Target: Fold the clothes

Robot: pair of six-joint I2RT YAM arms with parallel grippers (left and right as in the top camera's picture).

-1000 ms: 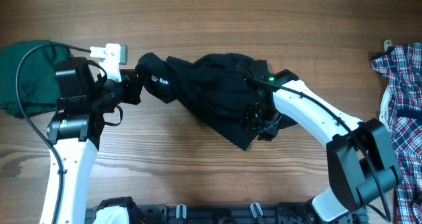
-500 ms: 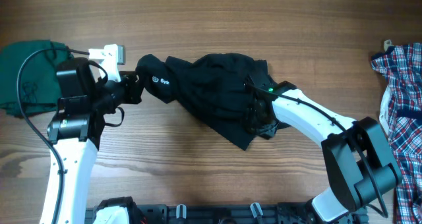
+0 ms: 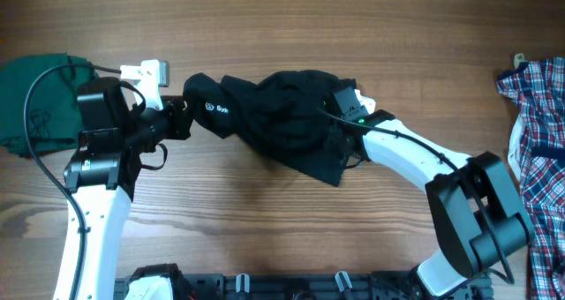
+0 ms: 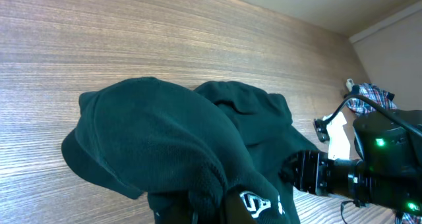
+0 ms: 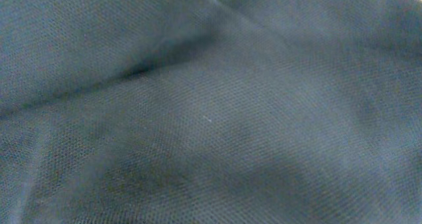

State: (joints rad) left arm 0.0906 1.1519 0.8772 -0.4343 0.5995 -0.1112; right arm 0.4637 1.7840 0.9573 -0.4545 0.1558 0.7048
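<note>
Counter: brown wood-grain counter (image 3: 291,26), with a green garment (image 3: 35,97) at its left edge and a plaid shirt (image 3: 534,115) at its right edge, both well apart from the work.
Shirt position: the black shirt (image 3: 282,115) lies bunched in the middle of the counter, strung between the two arms, with its white logo (image 3: 214,108) near the left end.
Left gripper: the left gripper (image 3: 184,111) is clenched on the shirt's left end, in the same place as a second ago.
Change: over the last second the right arm (image 3: 397,146) has moved away from the robot and toward the left arm. The shirt's lower corner has drawn in with it, so the heap is slightly tighter.
Meaning: this looks like gathering or regrasping, not a fold. The shirt is far from flat, so the task seems to be at an early stage.
Right gripper: the right gripper (image 3: 339,148) is buried in the cloth, and I cannot tell whether it grasps fabric or only presses into it.
Hidden: the right wrist view shows only dark fabric up close, with no fingers. Collar and sleeves cannot be told apart in the heap. In the left wrist view the gripper's own fingers are hard to pick out against the dark cloth.
</note>
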